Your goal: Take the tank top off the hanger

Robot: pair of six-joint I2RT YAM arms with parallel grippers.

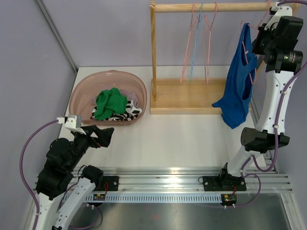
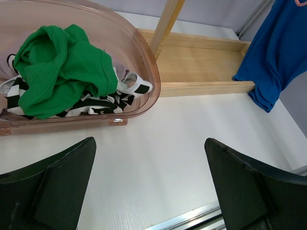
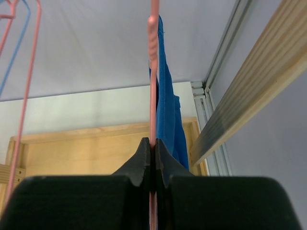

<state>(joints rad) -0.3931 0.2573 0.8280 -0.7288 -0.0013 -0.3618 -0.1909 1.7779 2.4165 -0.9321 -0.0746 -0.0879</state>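
A blue tank top (image 1: 237, 81) hangs on a pink hanger (image 1: 249, 50) at the right end of the wooden rack. My right gripper (image 1: 263, 39) is raised beside the rack post and is shut on the pink hanger (image 3: 153, 72); the blue tank top (image 3: 168, 105) hangs just behind the hanger wire in the right wrist view. My left gripper (image 1: 106, 136) is open and empty, high over the table in front of the basket. In the left wrist view its gripper (image 2: 151, 179) frames bare table, and the tank top (image 2: 280, 52) shows at far right.
A pink basket (image 1: 81, 91) holds green and black-and-white striped clothes (image 1: 112, 105) at the back left. The wooden rack (image 1: 192, 96) carries pink and blue empty hangers (image 1: 199, 43) on its top rod. A metal rail (image 1: 192, 175) runs along the near edge.
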